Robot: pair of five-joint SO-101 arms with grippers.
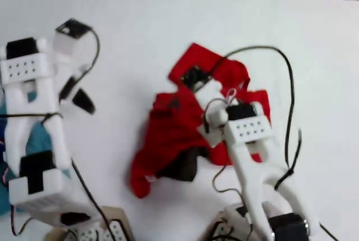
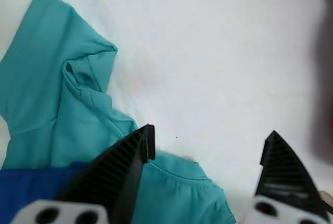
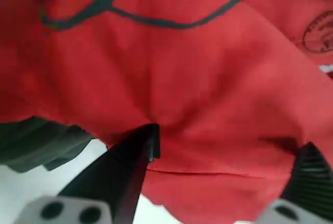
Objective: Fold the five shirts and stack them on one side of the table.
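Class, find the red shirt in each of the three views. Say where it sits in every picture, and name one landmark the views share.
High view: the red shirt lies crumpled at mid-table, over a dark garment.
Left wrist view: a reddish blur across bare table from the teal shirt; possibly it, cannot tell.
Right wrist view: it lies just beneath the open right gripper.
Shared landmark: the white table.
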